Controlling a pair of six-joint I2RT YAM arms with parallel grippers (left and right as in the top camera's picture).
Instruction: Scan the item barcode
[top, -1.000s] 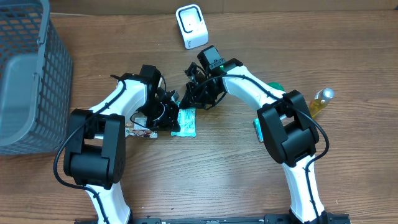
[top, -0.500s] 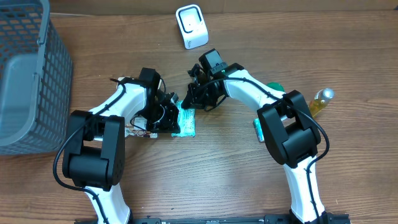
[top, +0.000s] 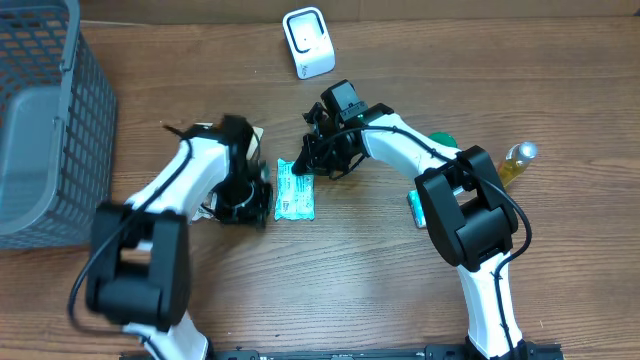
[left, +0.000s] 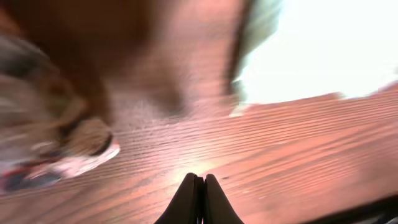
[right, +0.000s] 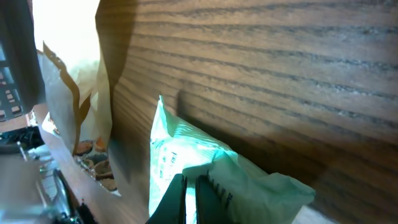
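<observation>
Flagging risks | surface (top: 380, 290): carries everything | white scanner (top: 308, 42): far edge, well apart from the item | green packet (top: 295, 192): on the surface between both arms | right gripper (right: 188, 183): clenched on the packet's upper edge; thin film may slip or fold, hiding the barcode | left gripper (left: 199, 182): clenched, empty, blurred, beside the packet; could knock it.

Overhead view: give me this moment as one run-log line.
left tool: shut, empty | right tool: shut on green packet edge | scanner: apart from packet
</observation>
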